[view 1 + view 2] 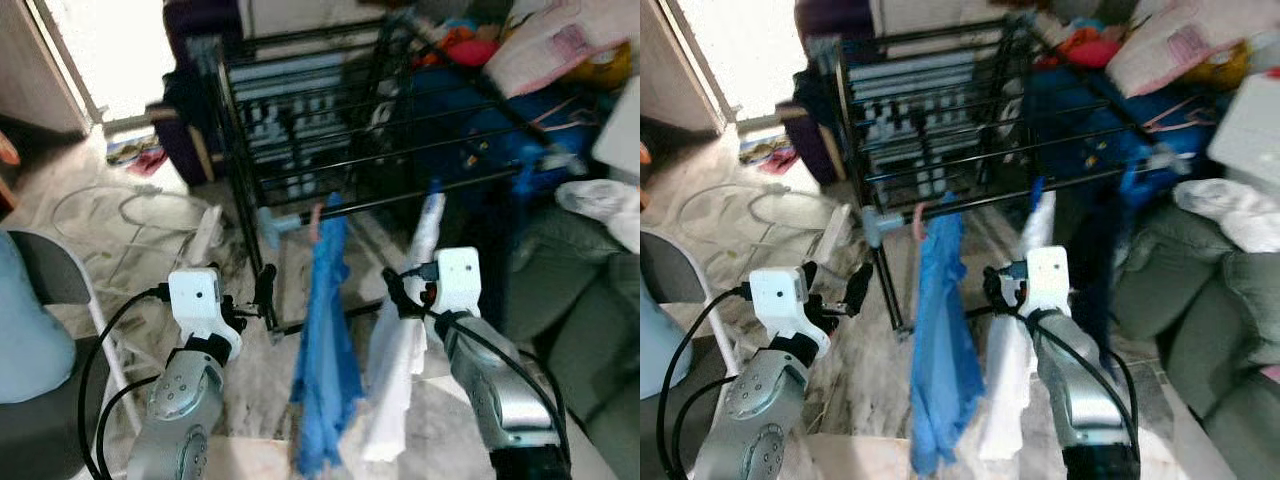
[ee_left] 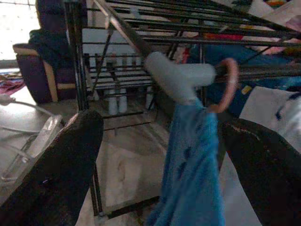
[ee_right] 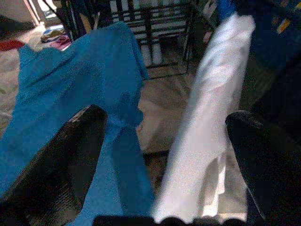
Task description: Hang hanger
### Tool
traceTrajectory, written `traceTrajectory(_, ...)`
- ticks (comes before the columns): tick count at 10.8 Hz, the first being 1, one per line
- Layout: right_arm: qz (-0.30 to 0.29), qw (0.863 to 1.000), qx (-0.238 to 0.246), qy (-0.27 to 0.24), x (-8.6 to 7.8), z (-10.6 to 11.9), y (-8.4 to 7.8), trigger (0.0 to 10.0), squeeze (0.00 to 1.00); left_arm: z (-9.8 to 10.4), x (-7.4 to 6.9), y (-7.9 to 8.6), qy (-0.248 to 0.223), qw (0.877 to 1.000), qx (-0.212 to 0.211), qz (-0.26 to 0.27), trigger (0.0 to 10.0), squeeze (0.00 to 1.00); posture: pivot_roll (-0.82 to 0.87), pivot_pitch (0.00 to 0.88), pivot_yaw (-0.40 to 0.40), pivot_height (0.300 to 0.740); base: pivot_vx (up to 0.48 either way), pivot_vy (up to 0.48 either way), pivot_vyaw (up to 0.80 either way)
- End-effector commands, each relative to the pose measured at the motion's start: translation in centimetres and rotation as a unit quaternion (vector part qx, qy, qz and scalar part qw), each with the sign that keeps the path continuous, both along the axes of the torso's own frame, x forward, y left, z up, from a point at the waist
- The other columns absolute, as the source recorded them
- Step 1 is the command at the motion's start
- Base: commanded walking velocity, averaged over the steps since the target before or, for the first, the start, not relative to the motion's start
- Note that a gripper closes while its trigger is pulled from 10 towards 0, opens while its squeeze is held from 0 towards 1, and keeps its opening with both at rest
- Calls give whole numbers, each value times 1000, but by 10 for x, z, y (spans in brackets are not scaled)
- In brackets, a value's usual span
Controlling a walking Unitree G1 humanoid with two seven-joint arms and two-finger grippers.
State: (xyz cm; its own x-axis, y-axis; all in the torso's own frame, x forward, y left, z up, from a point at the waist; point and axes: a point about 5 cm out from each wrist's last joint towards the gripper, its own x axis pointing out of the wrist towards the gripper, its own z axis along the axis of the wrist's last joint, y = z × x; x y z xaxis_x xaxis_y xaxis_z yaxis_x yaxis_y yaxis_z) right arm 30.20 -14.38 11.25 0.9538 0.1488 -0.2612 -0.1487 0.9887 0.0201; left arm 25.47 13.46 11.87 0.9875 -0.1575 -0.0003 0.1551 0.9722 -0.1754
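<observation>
Black fingers of the left gripper (image 2: 155, 174) are seen spread wide apart in the left wrist view, with nothing held between them; the right gripper (image 3: 160, 160) is likewise wide open and empty in the right wrist view. Between and beyond the left gripper's fingers, the curved pink plastic hanger hook (image 2: 227, 84) is seen looped over the front bar of the black metal drying rack (image 1: 330, 150), just beside a pale grey plastic corner joint (image 2: 176, 77), a detail the head views show only as a small blurred arc. From that hook the blue garment (image 1: 325, 330) hangs down, apart from the left gripper and ahead of it. The right wrist view shows the blue garment and a white garment (image 3: 207, 122) side by side before the right gripper, neither being touched. From the head views, both silver arms are seen raised in front of the rack, the blue garment hanging between them and the white garment just ahead of the right gripper. White cables (image 1: 110, 215) lie on the marbled floor (image 1: 250, 390) at the left.
</observation>
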Motion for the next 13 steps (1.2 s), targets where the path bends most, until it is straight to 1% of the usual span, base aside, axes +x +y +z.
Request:
traceTrajectory(1, 0, 1000, -14, 5, 5, 2, 0, 10000, 0, 0, -1, 2, 4, 1000, 8, 2, 10000, 0, -115, 0, 76, 740, 0, 0, 0)
traceTrajectory(3, -18, 999, -15, 36, 18, -3, -7, 10000, 0, 0, -2, 3, 7, 1000, 11, 3, 10000, 0, -103, 0, 78, 740, 0, 0, 0)
traceTrajectory(4, -8, 998, -17, 54, 28, -5, -7, 10000, 0, 0, -3, 3, 9, 1000, 13, -1, 10000, 0, -94, 0, 84, 740, 0, 0, 0)
traceTrajectory(5, 9, 998, -20, 60, 35, -5, -4, 10000, 0, 0, -2, 4, 10, 1000, 15, -3, 10000, 0, -91, 0, 86, 740, 0, 0, 0)
traceTrajectory(6, 13, 998, -19, 56, 45, -2, -3, 10000, 0, 1, -2, 5, 10, 1000, 16, -3, 10000, 0, -88, 0, 88, 740, 0, 0, 0)
traceTrajectory(7, 22, 998, -14, 58, 53, 1, 0, 10000, 0, 1, -1, 5, 10, 1000, 17, -4, 10000, 0, -86, 0, 87, 740, 0, 0, 0)
traceTrajectory(8, 36, 997, -2, 71, 59, -1, 6, 10000, 0, 1, -1, 4, 10, 1000, 17, -5, 10000, 0, -79, 0, 85, 740, 0, 0, 0)
traceTrajectory(9, 38, 996, 2, 76, 60, -3, 8, 10000, 0, 2, -1, 4, 10, 1000, 17, -5, 10000, 0, -75, 0, 83, 740, 0, 0, 0)
traceTrajectory(10, 35, 996, -5, 85, 60, -7, 5, 10000, 0, 2, -2, 4, 11, 1000, 17, -5, 10000, 0, -70, 0, 81, 740, 0, 0, 0)
traceTrajectory(11, 15, 995, -22, 100, 57, -15, -7, 10000, 0, 1, -3, 4, 13, 1000, 17, -3, 10000, 0, -70, 0, 81, 740, 0, 0, 0)
traceTrajectory(12, -10, 993, -41, 109, 52, -21, -26, 10000, 0, 0, -4, 4, 16, 1000, 16, -5, 10000, 0, -70, 0, 81, 740, 0, 0, 0)
traceTrajectory(13, -25, 992, -46, 114, 49, -23, -39, 10000, 0, -1, -2, 2, 17, 1000, 15, -7, 10000, 0, -87, 0, 84, 740, 0, 0, 0)
